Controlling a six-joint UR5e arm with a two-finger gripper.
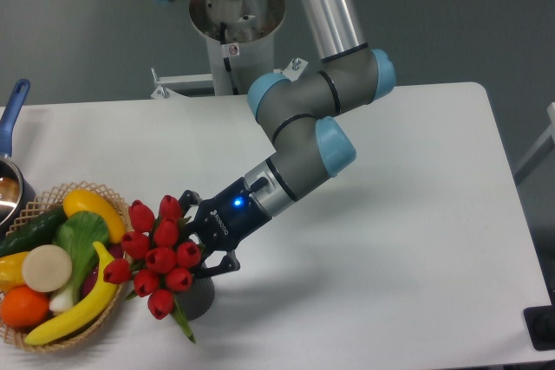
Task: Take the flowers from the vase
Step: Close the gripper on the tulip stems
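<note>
Worktop (408,240): white, grey wall behind.
Hand (201,236): pinching the flowers (158,257) at their right side.
Vase (198,297): under the bunch, at 5 o'clock.
Fruit basket (87,322): at 9 o'clock, just beside the blooms.

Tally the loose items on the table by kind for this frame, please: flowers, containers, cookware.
Flower bunches: 1, the flowers
Vases: 1, the vase
Baskets: 1, the wicker basket of fruit and vegetables
Pots: 1, the pot at the left edge
Total: 4
</note>
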